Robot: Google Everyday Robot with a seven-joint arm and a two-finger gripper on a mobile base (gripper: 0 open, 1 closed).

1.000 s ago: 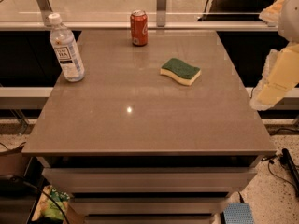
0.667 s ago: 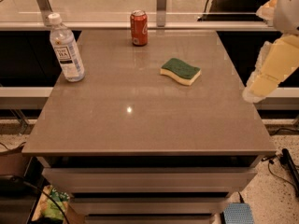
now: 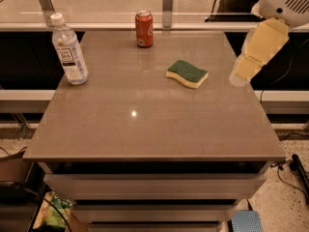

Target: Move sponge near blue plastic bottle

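The sponge [image 3: 187, 73], green on top and pale yellow below, lies flat on the grey table [image 3: 145, 124] right of centre. The blue plastic bottle [image 3: 69, 51], clear with a white cap and a label, stands upright near the table's far left edge. My gripper [image 3: 240, 74] hangs at the right edge of the table, to the right of the sponge and apart from it. It holds nothing that I can see. The arm above it is pale yellow and white.
A red soda can [image 3: 144, 29] stands at the back centre of the table. A glass rail with metal posts [image 3: 167, 4] runs behind the table. Drawers sit under the tabletop. Cables lie on the floor at the right.
The arm has swung left, bringing the gripper from beyond the table's right edge closer to the sponge. The sponge, bottle and can have not moved.
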